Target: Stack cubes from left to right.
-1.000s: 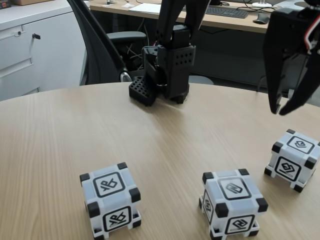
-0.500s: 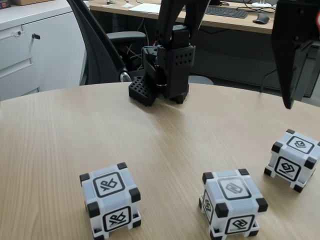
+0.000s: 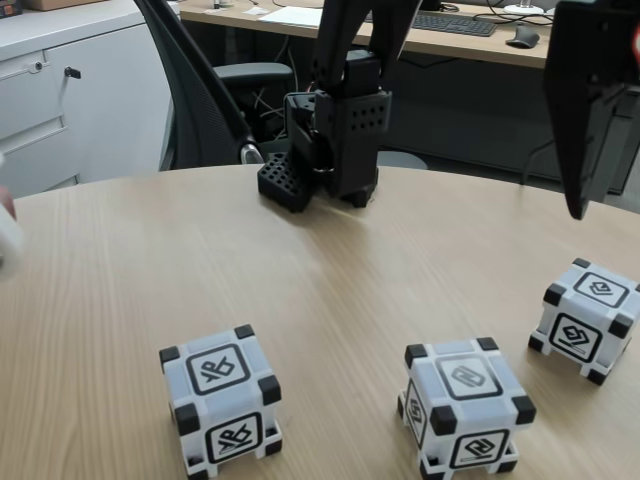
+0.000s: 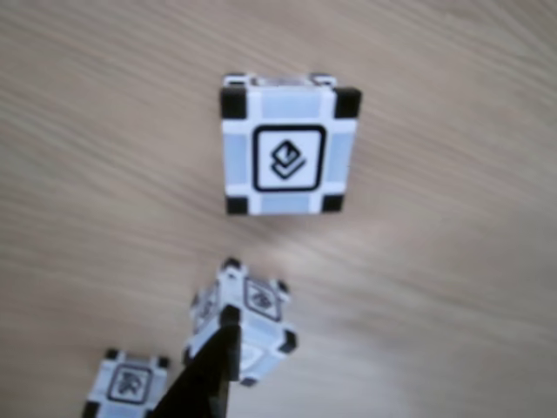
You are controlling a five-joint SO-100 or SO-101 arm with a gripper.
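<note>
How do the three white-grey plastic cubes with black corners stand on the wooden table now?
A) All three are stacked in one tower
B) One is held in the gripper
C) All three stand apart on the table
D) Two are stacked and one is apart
C: in the fixed view the left white-grey plastic cube, the middle cube and the right cube each rest separately on the wooden table, while the black gripper hangs above the right cube.

matt wood-grain table, plastic cubes

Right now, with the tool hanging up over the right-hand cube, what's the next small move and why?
Probably lower the tool straight down toward the right cube. All three cubes sit apart on the table, none stacked, and the other view shows that cube almost directly below. The tool is already open, so no need to open it before descending.
</note>
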